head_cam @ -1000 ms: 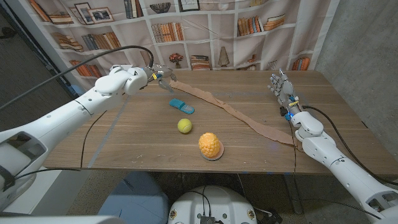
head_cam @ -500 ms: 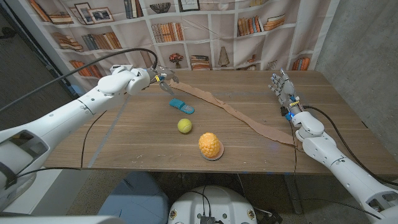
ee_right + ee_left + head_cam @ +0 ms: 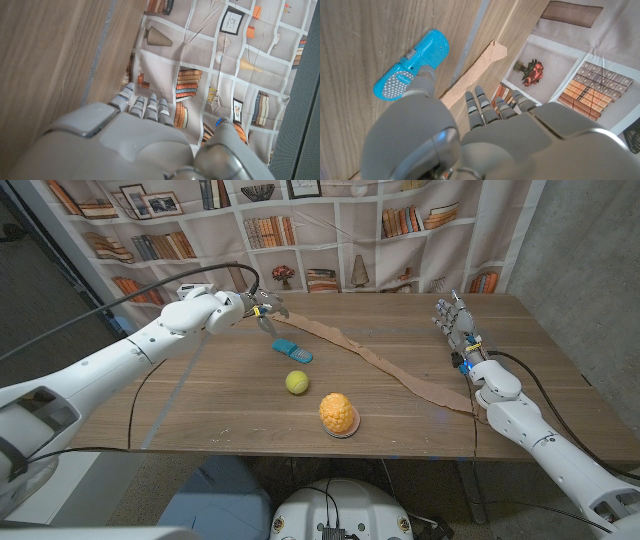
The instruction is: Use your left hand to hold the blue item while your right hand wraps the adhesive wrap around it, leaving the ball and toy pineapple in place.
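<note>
The blue item, a small flat device with a dotted grey end, lies left of the table's middle; the left wrist view shows the blue item beside the wrap's cut end. A long tan strip of adhesive wrap runs from behind it to the right front edge. My left hand hovers over the strip's far end, just behind the blue item, fingers apart and holding nothing. My right hand is held level near the right edge, fingers spread and empty. The yellow-green ball and toy pineapple sit nearer the front.
The wooden table has bare wood on its left half and between the strip and my right hand. A bookshelf-print curtain hangs behind the far edge. A black cable trails under my left arm.
My left hand has shifted slightly to the right, nearer the blue item. My right hand, the strip, the ball and the pineapple have stayed put.
</note>
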